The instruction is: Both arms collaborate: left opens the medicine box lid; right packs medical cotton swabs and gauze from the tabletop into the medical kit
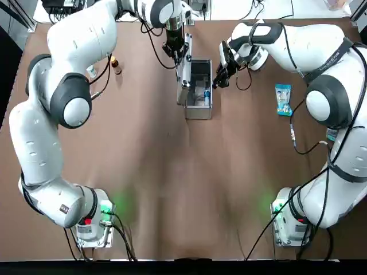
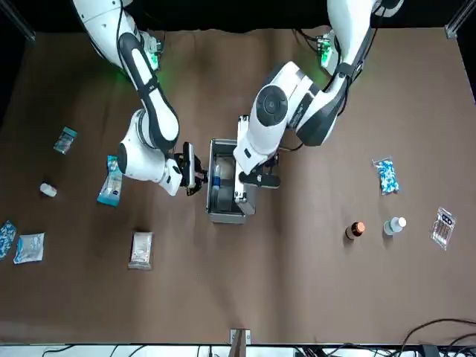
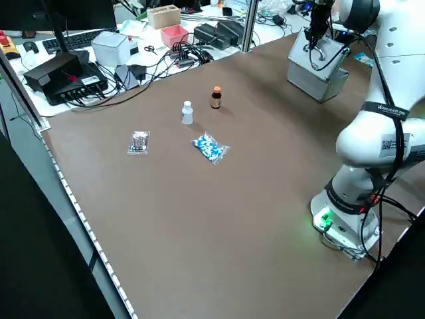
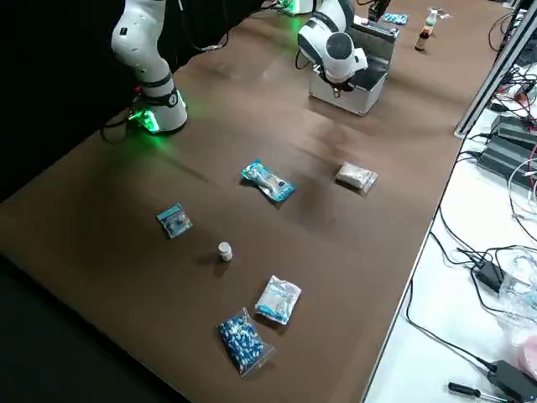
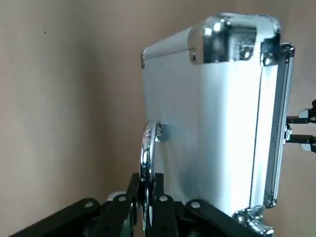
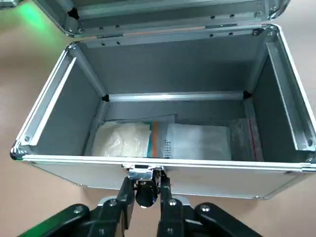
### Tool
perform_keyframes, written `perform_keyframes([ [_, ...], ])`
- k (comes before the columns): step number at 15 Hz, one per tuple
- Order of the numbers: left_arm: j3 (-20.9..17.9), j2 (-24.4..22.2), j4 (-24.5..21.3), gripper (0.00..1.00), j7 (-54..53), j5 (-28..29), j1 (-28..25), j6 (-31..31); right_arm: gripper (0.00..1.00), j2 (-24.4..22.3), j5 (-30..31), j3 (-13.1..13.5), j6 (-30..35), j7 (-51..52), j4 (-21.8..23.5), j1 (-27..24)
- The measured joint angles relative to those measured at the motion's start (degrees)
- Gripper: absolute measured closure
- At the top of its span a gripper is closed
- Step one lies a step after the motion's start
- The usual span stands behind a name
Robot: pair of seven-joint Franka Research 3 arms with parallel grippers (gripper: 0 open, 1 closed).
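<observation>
Well, the medical kit [image 2: 227, 216] sits in from the edges of the tabletop [image 2: 312, 282], lid [image 1: 183, 74] raised. The left gripper [image 5: 145, 182] is closed on the lid's metal handle [image 5: 147, 153]; the right gripper [image 6: 147, 185] has its 2 fingers apart, astride the front latch [image 6: 140, 173]. The light-blue packet [image 4: 268, 180] lies well apart from the kit, near 1 white packet [image 4: 357, 176]. The right wrist view alone clearly shows pale packets [image 6: 197, 140] inside.

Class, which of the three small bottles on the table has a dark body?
The brown bottle with the orange cap, on the robot's left. Its neighbour and the lone bottle on the robot's right are both whitish.
</observation>
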State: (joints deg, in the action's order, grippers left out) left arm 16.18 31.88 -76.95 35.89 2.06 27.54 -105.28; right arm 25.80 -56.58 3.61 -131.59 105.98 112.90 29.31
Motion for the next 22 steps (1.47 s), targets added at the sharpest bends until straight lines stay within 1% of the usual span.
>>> perform_keyframes([
  [2, 0.21, 0.01, -0.05, 0.86, -0.43, -0.21, -0.59, 0.54, 0.74, 0.0, 0.0, 0.01, 0.14, 0.12, -0.03, 0.0],
  [3, 0.18, 0.01, -0.1, 0.83, -1.24, -0.02, -0.94, 1.31, 0.74, 0.0, 0.0, 0.05, 0.39, 0.18, -0.08, 0.0],
  [4, -0.02, 0.01, -0.1, 0.76, -2.72, 0.58, -1.58, 2.4, 0.74, 0.01, 0.0, 0.13, 0.56, 0.26, -0.09, -0.01],
  [7, -0.19, -0.27, 0.09, 0.47, -5.58, 0.82, -4.65, 4.05, 0.74, 0.02, 0.0, 0.17, 0.65, 0.32, -0.09, 0.0],
  [10, -0.57, -1.18, 0.3, 0.2, -5.97, 0.85, -5.72, 4.29, 0.74, 0.02, 0.0, 0.19, 0.72, 0.44, -0.09, 0.0],
  [11, -0.62, -2.22, 0.37, 0.02, -5.97, 0.85, -6.21, 4.3, 0.74, 0.02, 0.0, 0.21, 0.75, 0.5, -0.09, -0.01],
  [15, -0.64, -5.53, 0.58, 0.01, -6.84, 0.85, -8.84, 4.31, 0.74, 0.02, 0.0, 0.22, 0.79, 0.57, -0.1, -0.01],
  [19, -0.71, -10.65, 0.75, 0.0, -12.36, 0.87, -13.04, 4.73, 0.73, 0.02, 0.0, 0.26, 0.92, 0.6, -0.1, -0.01],
  [21, -0.75, -12.98, 0.75, 0.0, -15.61, 0.88, -15.38, 6.85, 0.73, 0.02, 0.0, 0.29, 1.15, 0.61, -0.1, -0.06],
  [22, -0.77, -13.96, 0.74, 0.0, -16.93, 0.88, -16.5, 7.9, 0.67, 0.02, 0.0, 0.33, 2.07, 0.61, -0.1, -0.19],
])
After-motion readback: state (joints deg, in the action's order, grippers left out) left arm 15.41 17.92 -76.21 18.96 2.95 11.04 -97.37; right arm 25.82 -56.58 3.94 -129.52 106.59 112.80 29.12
